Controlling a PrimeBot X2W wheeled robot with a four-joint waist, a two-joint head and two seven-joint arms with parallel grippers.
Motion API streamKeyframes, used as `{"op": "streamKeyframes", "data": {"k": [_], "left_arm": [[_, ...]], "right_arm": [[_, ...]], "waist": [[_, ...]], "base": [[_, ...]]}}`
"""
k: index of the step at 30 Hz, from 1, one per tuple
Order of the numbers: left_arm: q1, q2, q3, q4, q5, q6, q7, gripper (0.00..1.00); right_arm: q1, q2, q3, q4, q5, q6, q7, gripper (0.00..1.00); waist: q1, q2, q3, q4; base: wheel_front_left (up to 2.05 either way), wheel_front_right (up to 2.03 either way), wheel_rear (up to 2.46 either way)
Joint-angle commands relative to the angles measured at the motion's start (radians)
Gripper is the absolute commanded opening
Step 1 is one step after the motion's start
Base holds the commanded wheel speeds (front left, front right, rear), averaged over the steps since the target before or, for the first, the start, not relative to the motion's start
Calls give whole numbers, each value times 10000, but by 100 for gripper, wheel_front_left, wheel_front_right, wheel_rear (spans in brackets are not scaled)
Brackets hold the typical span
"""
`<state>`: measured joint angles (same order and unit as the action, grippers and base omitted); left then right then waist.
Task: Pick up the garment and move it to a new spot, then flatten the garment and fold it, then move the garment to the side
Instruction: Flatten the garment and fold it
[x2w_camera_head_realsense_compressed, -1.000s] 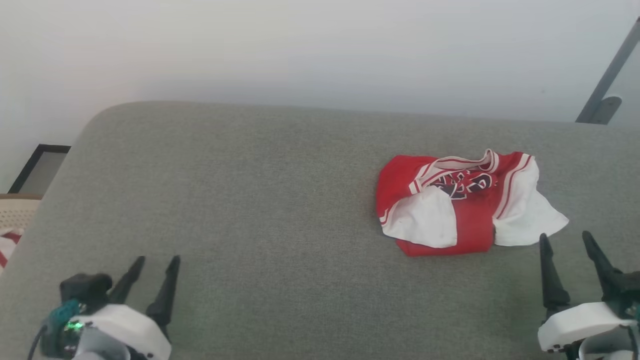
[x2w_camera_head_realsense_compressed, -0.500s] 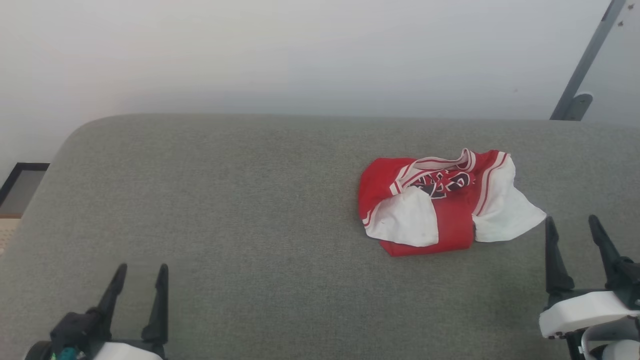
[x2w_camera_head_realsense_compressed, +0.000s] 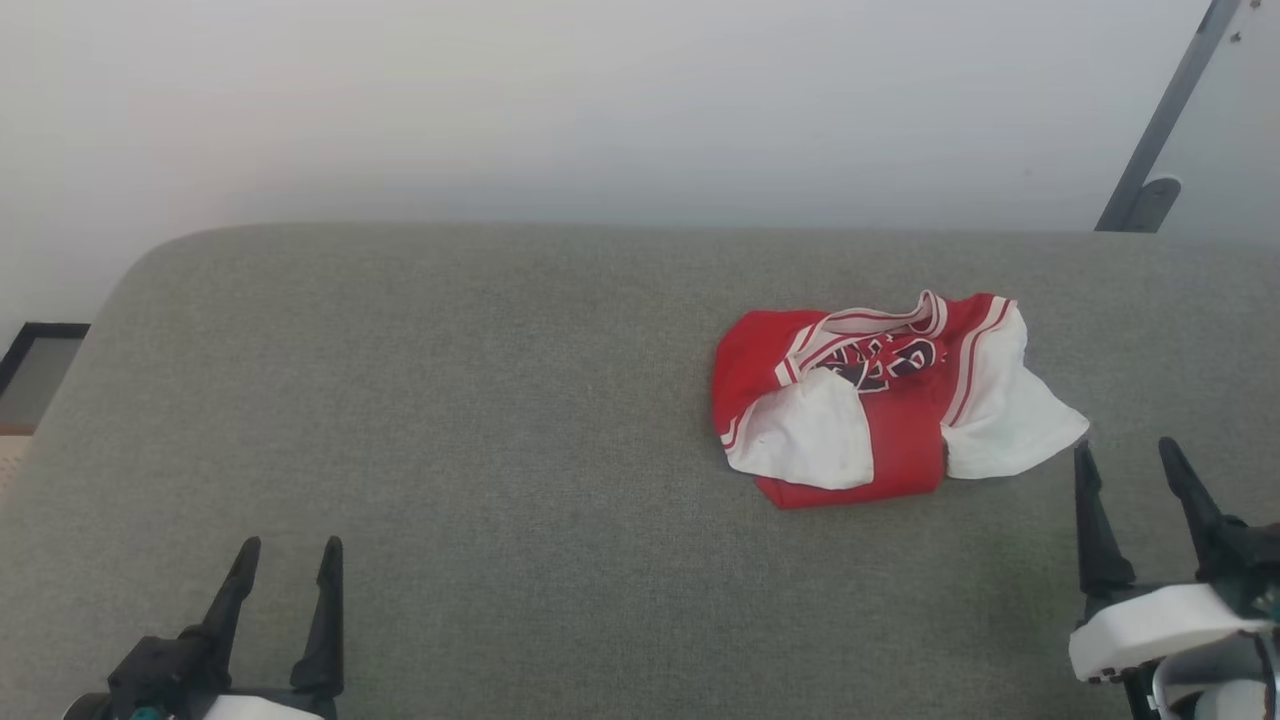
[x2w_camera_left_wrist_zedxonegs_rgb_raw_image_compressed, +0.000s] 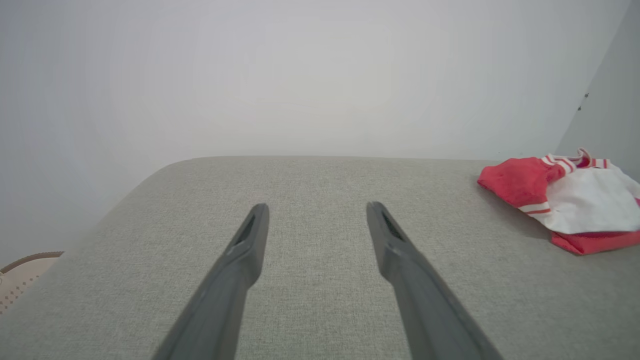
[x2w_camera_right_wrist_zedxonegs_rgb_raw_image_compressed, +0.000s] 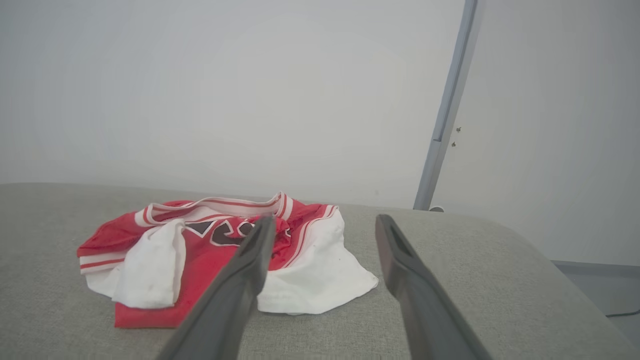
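**Garment, crumpled, unheld**

Item: garment, red with white sleeves, bunched in a heap right of centre on the grey cushion.
Right gripper: fingers spread wide, empty, just beside the heap's near-right edge.
Left gripper: fingers spread wide, empty, well apart at near left.

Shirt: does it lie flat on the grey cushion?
No, the shirt lies crumpled in a heap, with one white sleeve folded over its red front.

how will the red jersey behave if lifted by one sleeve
Probably floppy: the jersey lies crumpled, white sleeves folded over its body, so it should droop and unfurl. Likely light, being thin cloth. Pushed across the textured grey cushion, it would probably bunch rather than slide.
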<state>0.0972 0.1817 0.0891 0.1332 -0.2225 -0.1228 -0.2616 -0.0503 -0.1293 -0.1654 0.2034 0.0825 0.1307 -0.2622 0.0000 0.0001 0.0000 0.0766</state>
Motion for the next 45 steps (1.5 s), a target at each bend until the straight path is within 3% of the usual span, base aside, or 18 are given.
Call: {"op": "streamKeyframes", "data": {"k": [1,5,9,18,27,30,34,35,36,37,45], "left_arm": [[-54,-68,46,-50,91,-39,-49,100],[-238,-283,14,-171,210,-58,-49,100],[-518,-520,-103,-276,278,-75,-49,100],[-1353,-855,-530,-157,-40,-78,-51,100],[-2111,-1012,-806,-51,-168,-79,-49,100],[-2344,-1002,-818,-19,-215,-80,-51,100],[-2622,-983,-883,18,-233,-80,-49,100],[-2690,-971,-915,27,-236,-80,-51,100],[-2737,-953,-930,24,-236,-80,-51,100],[-2781,-933,-933,23,-238,-80,-49,100],[-2987,-718,-1096,-135,-273,-81,-49,100]], "right_arm": [[-208,-116,70,77,31,1,62,100],[-657,-698,510,162,41,1,657,100],[-1457,-1694,1161,160,268,1,2135,100],[-3594,-3692,2455,653,2996,-6,8492,100],[-5034,-4026,2747,1716,4071,-6,11527,100],[-5149,-4015,2968,1911,4039,-6,11902,100],[-5379,-3782,2922,2144,4043,-6,11579,100],[-5409,-3748,2958,2214,3993,-7,11486,44],[-5443,-3756,3006,2247,3938,-7,11373,29],[-5478,-3750,2976,2323,3945,-7,11267,2],[-5376,-4527,1971,2315,3636,-19,10170,0]], "waist": [[0,-1,90,15],[0,-1,401,61],[0,-1,915,162],[0,-1,2279,376],[0,-1,3357,540],[0,-1,3641,558],[0,-1,3962,538],[0,-1,4015,519],[0,-1,4066,488],[0,-1,4111,443],[0,-1,4247,-10]], "base": [[0,0,0],[0,0,0],[0,0,0],[0,0,0],[0,0,0],[0,0,0],[0,0,0],[0,0,0],[0,0,0],[0,0,0],[0,0,0]]}}
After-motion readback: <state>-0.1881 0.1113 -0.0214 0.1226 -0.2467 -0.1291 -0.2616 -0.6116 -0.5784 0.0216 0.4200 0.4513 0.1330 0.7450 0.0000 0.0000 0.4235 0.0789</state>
